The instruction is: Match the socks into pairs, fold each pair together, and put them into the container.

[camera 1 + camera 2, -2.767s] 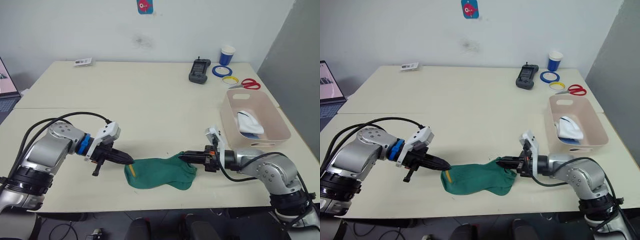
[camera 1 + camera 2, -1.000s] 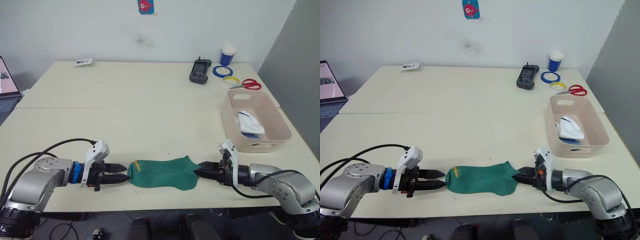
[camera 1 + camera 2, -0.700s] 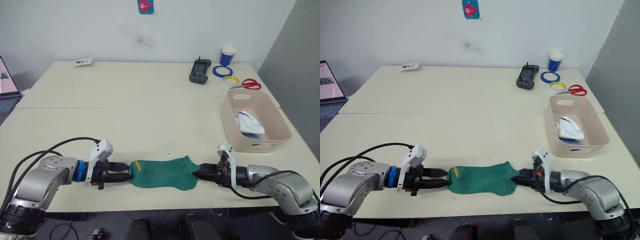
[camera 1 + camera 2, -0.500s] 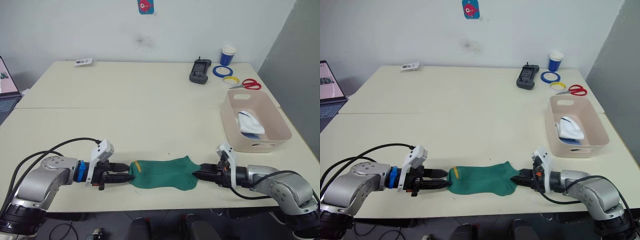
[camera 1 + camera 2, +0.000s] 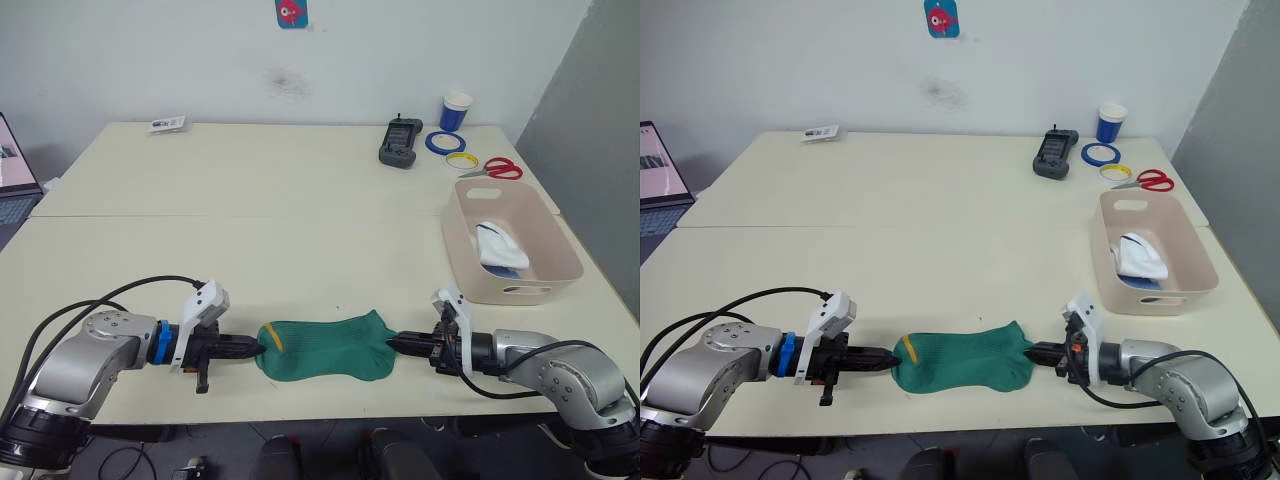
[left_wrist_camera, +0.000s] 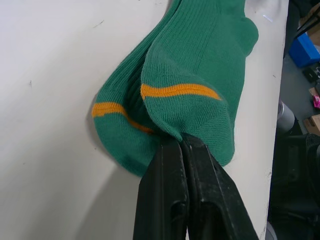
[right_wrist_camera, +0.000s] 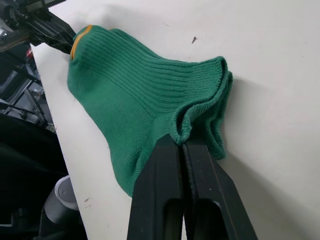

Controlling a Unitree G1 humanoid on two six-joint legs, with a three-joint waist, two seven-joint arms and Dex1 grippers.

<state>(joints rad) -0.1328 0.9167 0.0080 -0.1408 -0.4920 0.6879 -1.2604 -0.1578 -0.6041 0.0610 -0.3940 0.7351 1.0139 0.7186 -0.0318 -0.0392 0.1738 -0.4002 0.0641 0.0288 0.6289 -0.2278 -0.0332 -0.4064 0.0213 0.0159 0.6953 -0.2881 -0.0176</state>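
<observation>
Across the pale desk (image 5: 300, 200) in front of you, against a plain white wall, the two dark green socks (image 5: 325, 348) lie stacked flat near the front edge, stretched between your arms. Your left gripper (image 5: 250, 348) is clamped on the toe end with the orange stripes, and your right gripper (image 5: 395, 344) is pinched tight on the cuff end; the wrist views show both sets of fingers (image 6: 172, 200) pressed together on fabric. Off to your right, the pale pink container (image 5: 555, 262) stands well apart from the green pair, with white and light blue socks (image 5: 497, 247) lying inside. At the far edge sit a black handheld device (image 5: 399, 142), a blue-and-white cup (image 5: 455, 111), tape rolls (image 5: 445, 143) and red scissors (image 5: 497, 168).
</observation>
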